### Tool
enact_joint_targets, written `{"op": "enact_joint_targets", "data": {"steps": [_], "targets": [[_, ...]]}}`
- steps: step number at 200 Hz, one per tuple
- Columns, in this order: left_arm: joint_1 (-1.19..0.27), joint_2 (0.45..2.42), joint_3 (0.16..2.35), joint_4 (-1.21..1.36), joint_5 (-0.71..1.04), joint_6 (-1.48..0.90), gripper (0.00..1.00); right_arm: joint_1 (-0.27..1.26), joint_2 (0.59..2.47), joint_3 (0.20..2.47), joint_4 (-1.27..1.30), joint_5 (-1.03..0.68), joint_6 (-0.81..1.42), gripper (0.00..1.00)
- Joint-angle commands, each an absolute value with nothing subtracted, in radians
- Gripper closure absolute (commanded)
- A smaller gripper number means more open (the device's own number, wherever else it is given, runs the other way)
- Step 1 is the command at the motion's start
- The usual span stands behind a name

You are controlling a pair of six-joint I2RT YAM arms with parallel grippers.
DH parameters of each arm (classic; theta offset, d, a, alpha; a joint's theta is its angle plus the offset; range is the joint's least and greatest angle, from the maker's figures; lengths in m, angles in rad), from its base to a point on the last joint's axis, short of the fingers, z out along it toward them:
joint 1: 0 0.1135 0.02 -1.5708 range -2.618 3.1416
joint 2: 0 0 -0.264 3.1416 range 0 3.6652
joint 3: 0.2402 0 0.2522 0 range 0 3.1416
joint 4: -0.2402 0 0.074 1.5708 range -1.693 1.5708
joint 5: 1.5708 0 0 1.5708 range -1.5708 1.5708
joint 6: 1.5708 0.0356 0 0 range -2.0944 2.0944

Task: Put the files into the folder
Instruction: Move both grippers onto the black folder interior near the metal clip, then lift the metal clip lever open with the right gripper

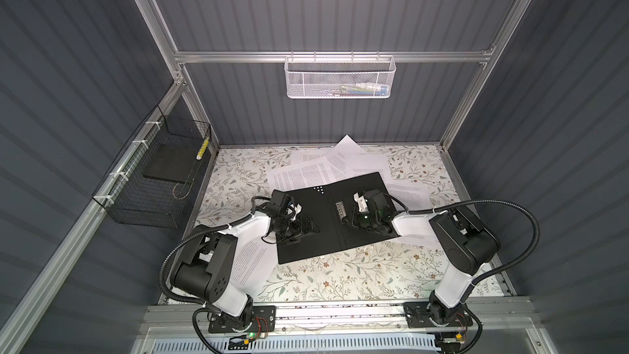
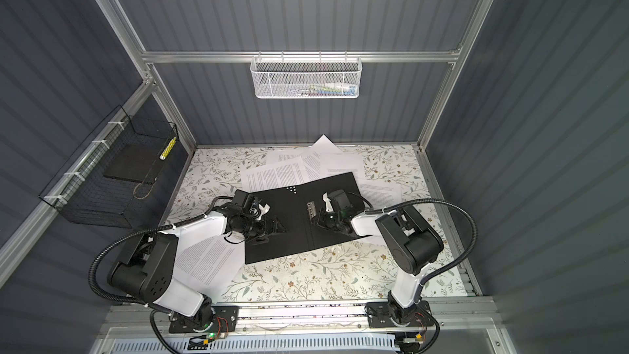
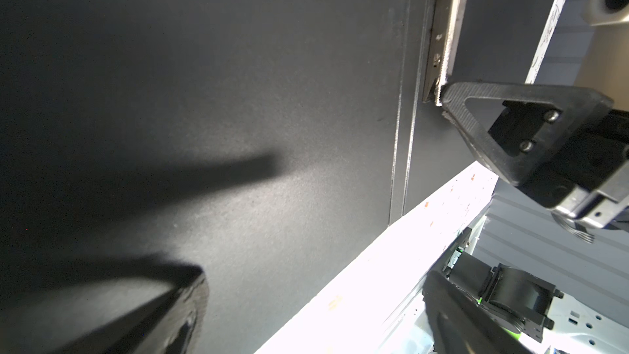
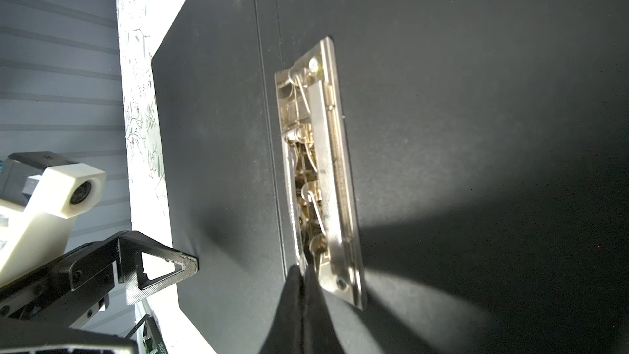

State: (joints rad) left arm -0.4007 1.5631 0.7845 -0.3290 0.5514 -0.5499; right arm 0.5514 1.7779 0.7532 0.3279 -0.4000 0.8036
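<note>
While both arms reach in from the near edge, the biggest thing on my screen is the table (image 1: 340, 277), covered in a floral print. On it, roughly central and turned a little askew, the folder (image 1: 306, 253) lies spread flat with its black inside facing up. The files (image 1: 303, 175) are loose around it, and I see none inside. Most form an overlapping fan at the far side, with the folder's far edge lying over some of them. One sheet pokes out from under the right flap, and another lies at the near left corner beneath the left arm (image 1: 245, 229).

The right arm (image 1: 408, 226) comes in over the right flap. The left gripper (image 1: 304, 231) hangs over the left flap with its pincer standing wide. One finger (image 3: 163, 308) is low over the black surface, its shadow right under it, though I cannot tell whether it touches.

The right gripper (image 4: 303, 274) has its pincer pressed narrow, fingers together. Its tips are against the near end of the metal clip (image 4: 320, 171), which sits beside the spine. I cannot tell whether they pinch any part of it. A small cluster of white dots (image 1: 318, 189) marks the left flap near its far edge.
</note>
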Motion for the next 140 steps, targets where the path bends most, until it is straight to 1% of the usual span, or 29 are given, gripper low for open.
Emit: {"op": "enact_joint_targets", "data": {"steps": [1, 65, 68, 76, 109, 140], "targets": [[-0.397, 1.634, 0.738, -0.443, 0.382, -0.517, 0.0, 0.553, 1.805, 0.713, 0.324, -0.395, 0.765, 1.0], [-0.397, 1.654, 0.736, -0.465, 0.337, -0.524, 0.0, 0.545, 1.841, 0.633, 0.411, -0.347, 0.756, 1.0], [-0.397, 1.654, 0.735, -0.467, 0.337, -0.525, 0.0, 0.545, 1.842, 0.63, 0.415, -0.313, 0.758, 1.0], [-0.397, 1.651, 0.731, -0.467, 0.304, -0.526, 0.0, 0.542, 1.846, 0.619, 0.423, -0.293, 0.762, 1.0], [-0.397, 1.641, 0.719, -0.467, 0.297, -0.531, 0.0, 0.526, 1.875, 0.568, 0.512, -0.259, 0.782, 1.0], [-0.397, 1.638, 0.722, -0.476, 0.288, -0.531, 0.0, 0.514, 1.893, 0.537, 0.526, -0.197, 0.784, 1.0]]}}
